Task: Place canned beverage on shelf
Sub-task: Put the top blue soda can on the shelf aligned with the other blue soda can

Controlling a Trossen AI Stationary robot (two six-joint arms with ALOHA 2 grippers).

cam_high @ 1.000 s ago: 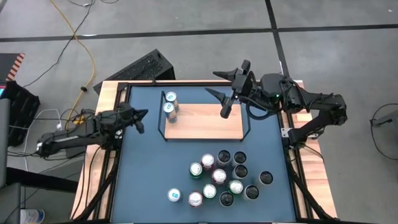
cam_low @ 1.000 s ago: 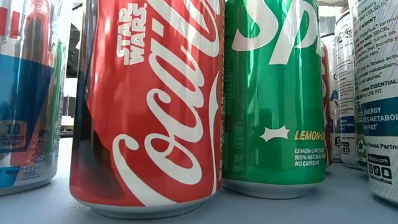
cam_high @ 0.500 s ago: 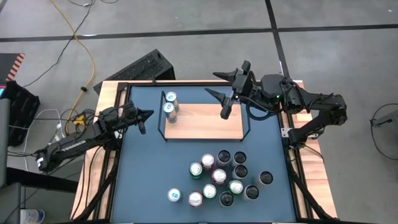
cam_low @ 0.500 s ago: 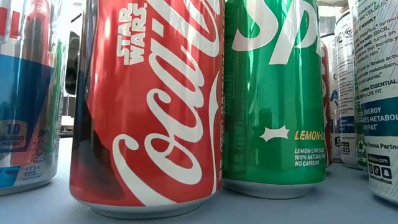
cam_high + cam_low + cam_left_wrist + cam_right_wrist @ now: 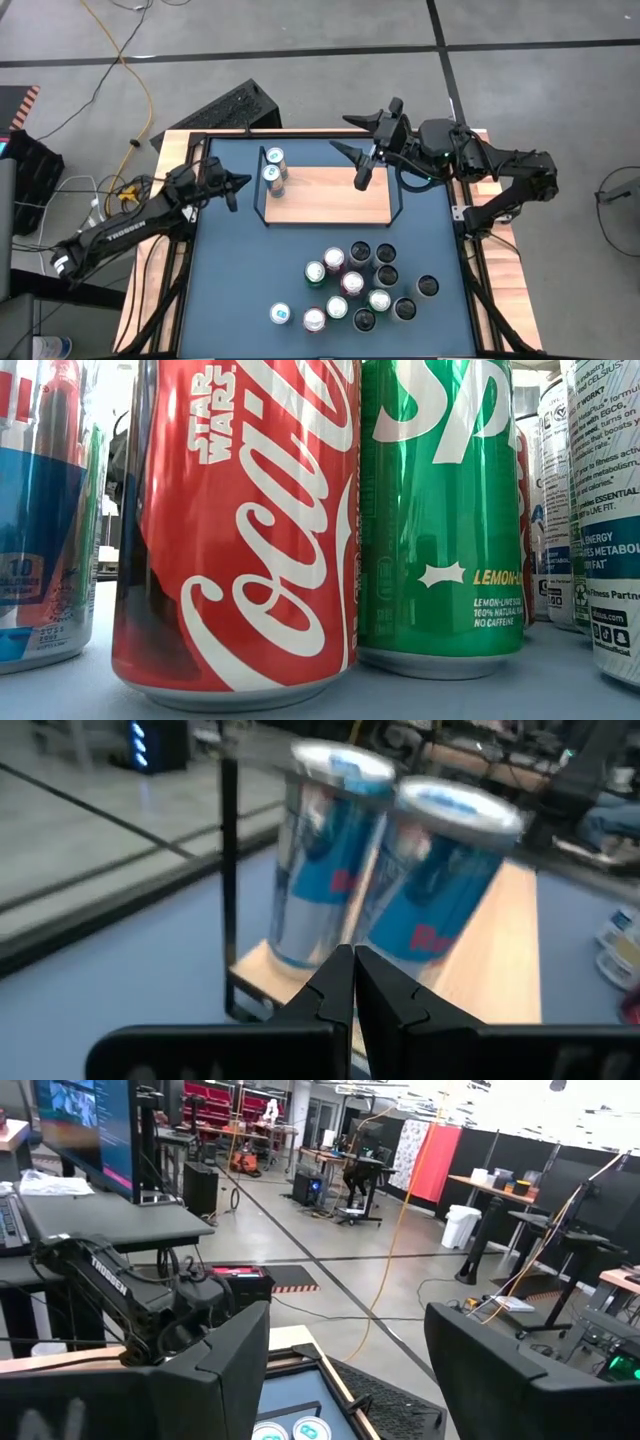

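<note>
The shelf (image 5: 330, 195), a light-wood board in a black wire frame, lies at the far middle of the blue table. Two blue-and-silver cans (image 5: 272, 167) stand on its left end, and the left wrist view shows the cans (image 5: 380, 890) close ahead, behind a black upright rail (image 5: 229, 870). My left gripper (image 5: 238, 188) is shut and empty just left of the shelf, pointing at those cans. My right gripper (image 5: 342, 133) hovers high over the shelf's far edge, pointing left, open with nothing between its fingers (image 5: 215, 1380).
Several more cans (image 5: 360, 288) stand clustered on the near right of the table; a red cola can (image 5: 240, 530) and a green lemon-lime can (image 5: 440, 510) fill the low view. Bare blue table lies between the shelf and this cluster and at the near left.
My left arm has swung about, and its shut gripper has moved a little toward the shelf's left end. The right arm and the cans have stayed where they were.
</note>
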